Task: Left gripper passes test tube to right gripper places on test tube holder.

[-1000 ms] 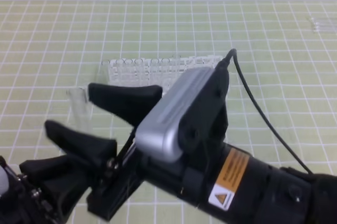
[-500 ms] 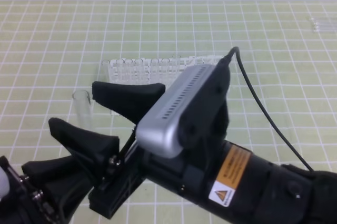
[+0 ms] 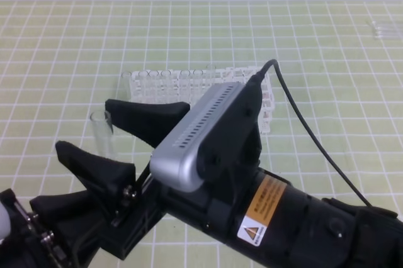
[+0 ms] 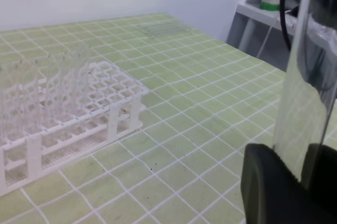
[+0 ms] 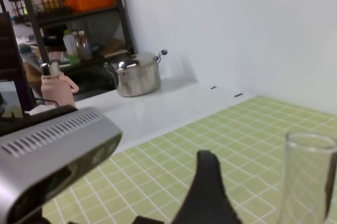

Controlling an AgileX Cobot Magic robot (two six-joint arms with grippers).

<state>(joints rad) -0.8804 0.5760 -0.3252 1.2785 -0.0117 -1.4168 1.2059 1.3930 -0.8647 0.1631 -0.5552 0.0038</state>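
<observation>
Compared with one second ago, the right claw has moved a little to the left, and its two fingers stand wide apart with the test tube upright between them, not touched as far as one can see. The left claw is clamped on the lower part of the tube; in the high view it is mostly cut off at the corner. Beyond the claws, the test tube holder stands on the desk, partly hidden behind the right arm's grey box.
</observation>
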